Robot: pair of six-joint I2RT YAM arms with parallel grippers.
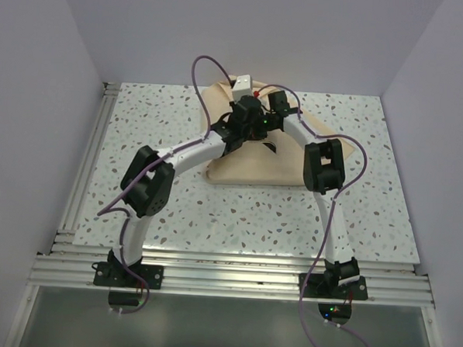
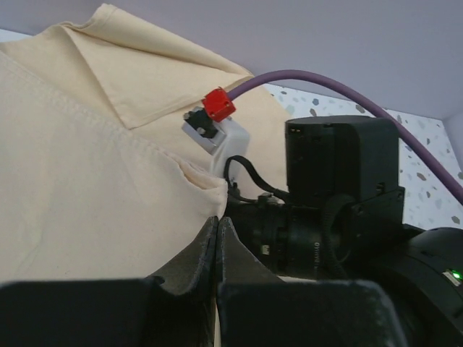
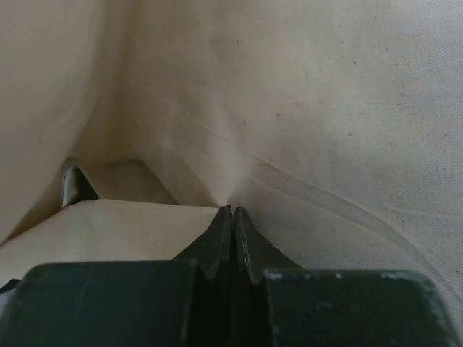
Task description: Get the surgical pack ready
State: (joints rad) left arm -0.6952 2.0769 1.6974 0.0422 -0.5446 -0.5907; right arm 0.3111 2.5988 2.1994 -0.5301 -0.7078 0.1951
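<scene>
**Desk:** What do we have here, and where is the pack?

**Field:** We see the beige wrap sheet (image 1: 251, 163) lying in the middle of the far half of the speckled tabletop (image 1: 353, 219), with a folded flap at its far side. Whatever it covers is hidden from us.

**Desk:** And the arms?

**Field:** Both lean in from the near edge and meet above the sheet. The left arm (image 1: 190, 152) bends at its elbow and reaches far and right. The right arm (image 1: 325, 167) rises and angles far and left, so the two wrists sit just beside each other. The left pincer (image 2: 217, 223) is closed, and the sheet puckers right at its tips, which we read as a pinch on a fold. The right pincer (image 3: 233, 213) is closed too, nipping the cloth, with creases fanning out from its tips.

**Desk:** What could go wrong?

**Field:** We judge both holds thin. Little cloth sits between the tips, so a quick pull could let the fold slip out and fall open. If the arms draw unevenly, the whole sheet may drag across the tabletop and disturb what lies beneath. The wrists are also crowded, and the purple cable (image 2: 347, 90) loops close by, so we would watch for a snag or a knock.
</scene>
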